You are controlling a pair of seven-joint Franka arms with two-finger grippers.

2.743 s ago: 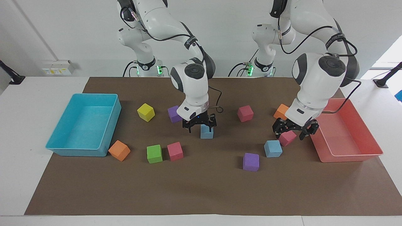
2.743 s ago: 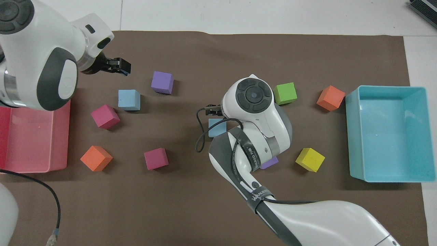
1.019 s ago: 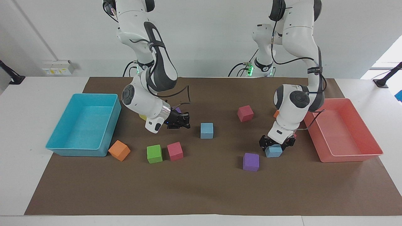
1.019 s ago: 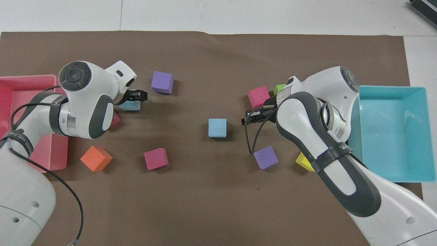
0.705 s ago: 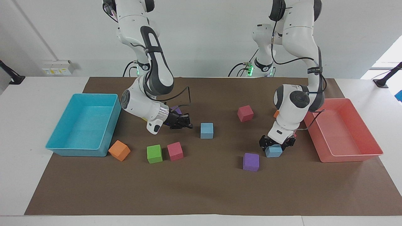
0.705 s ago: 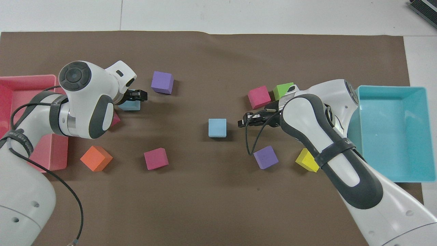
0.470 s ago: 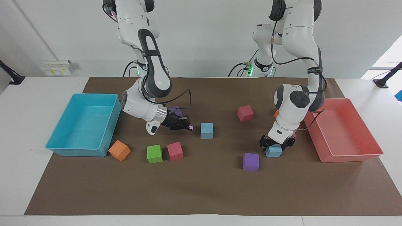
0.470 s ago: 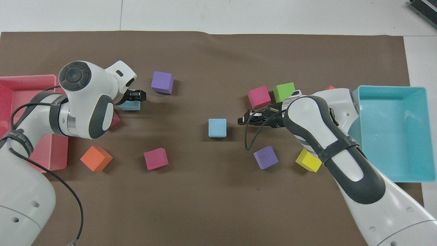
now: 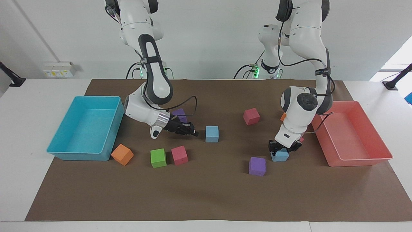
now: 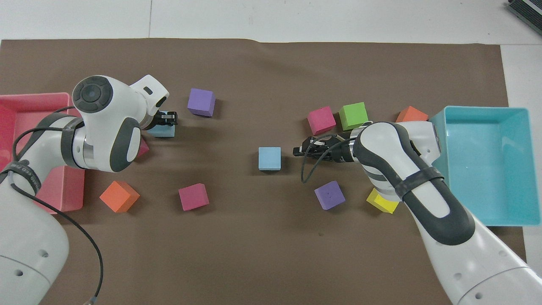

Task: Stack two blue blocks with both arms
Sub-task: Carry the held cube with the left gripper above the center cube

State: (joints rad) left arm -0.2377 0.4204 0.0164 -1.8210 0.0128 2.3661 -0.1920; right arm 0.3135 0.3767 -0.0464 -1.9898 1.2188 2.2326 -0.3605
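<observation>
One blue block (image 9: 211, 134) stands alone mid-mat; it also shows in the overhead view (image 10: 269, 158). My right gripper (image 9: 194, 133) lies low and sideways, pointing at this block from the right arm's end, a small gap away; it also shows in the overhead view (image 10: 295, 150). The second blue block (image 9: 280, 156) sits on the mat near the red tray and is partly covered in the overhead view (image 10: 163, 131). My left gripper (image 9: 279, 150) is down on it, fingers closed against its sides; it also shows in the overhead view (image 10: 168, 120).
A turquoise tray (image 9: 77, 157) stands at the right arm's end, a red tray (image 9: 357, 161) at the left arm's end. A purple cube (image 9: 257, 166) lies beside the left gripper's block. Green (image 9: 158, 158), pink (image 9: 179, 155), (image 9: 251, 116), orange (image 9: 122, 154) and purple (image 9: 179, 113) cubes lie around.
The left gripper came down over its blue block and its fingers narrowed onto it. The right arm left the middle block, swung low and sideways, and crept back toward it.
</observation>
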